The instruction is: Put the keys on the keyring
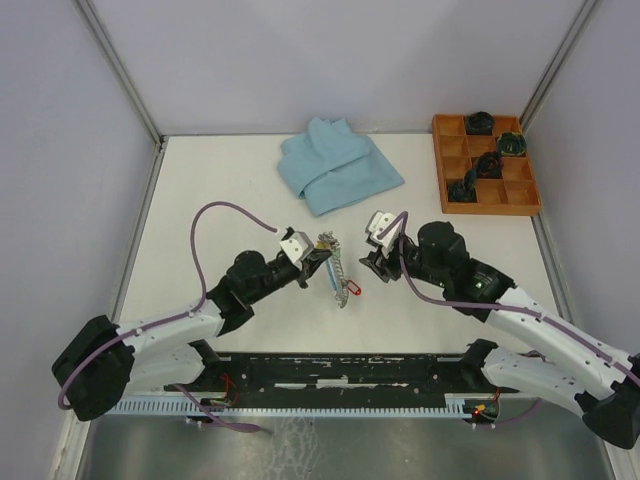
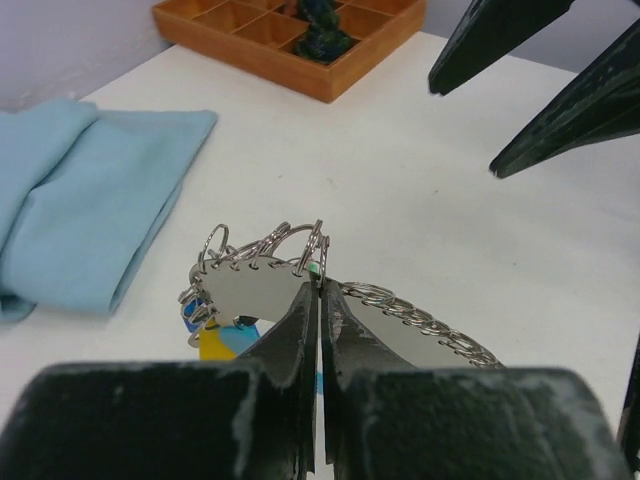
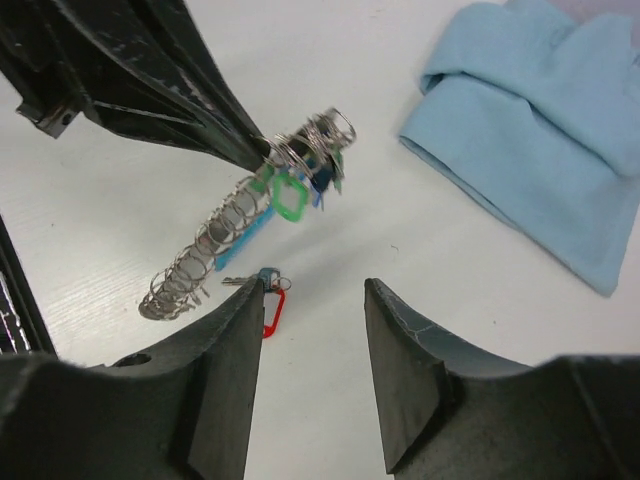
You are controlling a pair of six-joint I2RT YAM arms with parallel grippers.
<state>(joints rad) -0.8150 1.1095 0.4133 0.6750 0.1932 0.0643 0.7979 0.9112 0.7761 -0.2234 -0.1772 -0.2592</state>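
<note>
Pale grey walls [image 1: 350, 60] enclose the white table [image 1: 230, 190].

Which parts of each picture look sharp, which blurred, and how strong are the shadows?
Top external: even light, faint shadows, the keyring small but clear. Left wrist: the left gripper is blurred near the lens, the keyring it pinches crisp. Right wrist: the right gripper looks soft, the red-tagged key beside it sharp, with a faint shadow.

The keyring's [image 2: 420, 318] near arc is hidden behind the left gripper [image 2: 319, 292]. A red-tagged key [image 3: 272, 312] is partly covered by the right gripper [image 3: 316, 288]. From above, the keys [image 1: 326, 243] on the ring are too small to be counted; the tray's [image 1: 486, 208] dark contents cannot be identified.
</note>
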